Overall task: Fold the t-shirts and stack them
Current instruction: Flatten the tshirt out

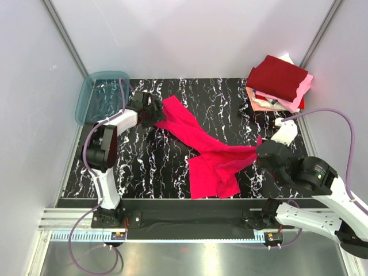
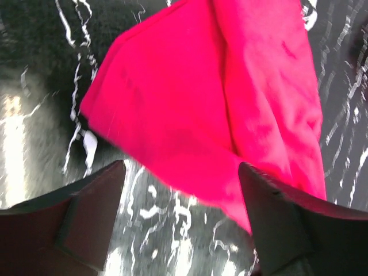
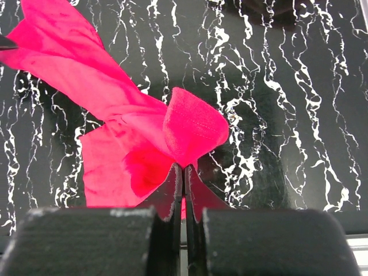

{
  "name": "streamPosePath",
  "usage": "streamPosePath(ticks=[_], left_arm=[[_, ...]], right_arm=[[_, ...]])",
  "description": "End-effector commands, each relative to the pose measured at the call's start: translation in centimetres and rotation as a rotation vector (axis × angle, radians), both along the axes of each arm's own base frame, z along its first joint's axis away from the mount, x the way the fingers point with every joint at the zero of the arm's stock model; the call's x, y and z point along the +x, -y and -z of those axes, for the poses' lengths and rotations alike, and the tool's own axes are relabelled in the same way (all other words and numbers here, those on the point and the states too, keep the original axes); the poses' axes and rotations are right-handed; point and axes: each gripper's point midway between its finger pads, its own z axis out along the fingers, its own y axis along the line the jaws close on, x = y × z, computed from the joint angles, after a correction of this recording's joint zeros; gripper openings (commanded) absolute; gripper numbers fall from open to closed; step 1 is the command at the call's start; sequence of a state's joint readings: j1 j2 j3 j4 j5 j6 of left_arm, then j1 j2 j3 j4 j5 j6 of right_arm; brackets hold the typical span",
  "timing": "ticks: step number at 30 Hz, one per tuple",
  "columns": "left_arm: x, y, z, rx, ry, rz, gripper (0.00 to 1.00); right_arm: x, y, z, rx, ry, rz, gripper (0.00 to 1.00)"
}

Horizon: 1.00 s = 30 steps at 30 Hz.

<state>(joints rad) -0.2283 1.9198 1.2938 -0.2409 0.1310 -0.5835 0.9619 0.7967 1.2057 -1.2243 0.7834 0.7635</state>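
A bright pinkish-red t-shirt lies stretched and twisted across the black marbled table. My right gripper is shut on its right end; in the right wrist view the cloth bunches out from between the closed fingers. My left gripper is open at the shirt's far left end; in the left wrist view the shirt lies between the spread fingers, which are closing on it. A folded stack sits at the back right: dark maroon shirt on top, with pale pink, salmon and white ones beneath.
A translucent blue-grey plastic tub stands at the back left corner, just left of my left gripper. White walls with metal posts close in the table on three sides. A metal rail runs along the near edge.
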Motion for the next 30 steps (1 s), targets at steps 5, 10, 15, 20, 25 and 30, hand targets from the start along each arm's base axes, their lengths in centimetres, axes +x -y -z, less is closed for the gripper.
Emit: streamPosePath(ticks=[5,10,15,20,25,30], left_arm=[[3.5,1.9,-0.7,-0.054,0.081,0.008,0.28],[1.5,1.7,-4.8,0.024,0.118,0.025,0.0],[-5.6,-1.5,-15.2,0.135,0.198,0.008,0.0],[-10.7,-3.0,-23.5,0.151,0.312,0.032,0.0],[-7.5,-1.4,-21.5,0.197,0.16,0.133,0.0],[-2.9,0.4,-15.4,0.235,-0.062,0.217,0.67]], right_arm=[[0.2,0.1,-1.5,0.035,0.048,-0.002,0.0],[-0.5,1.6,-2.9,0.084,0.084,0.033,0.0],[-1.4,3.0,-4.9,0.17,0.134,0.045,0.0],[-1.8,3.7,-5.1,0.175,0.136,0.055,0.0],[-1.4,3.9,-4.4,0.14,0.133,0.089,0.0],[-0.8,3.2,-3.3,0.089,0.088,0.118,0.0]])
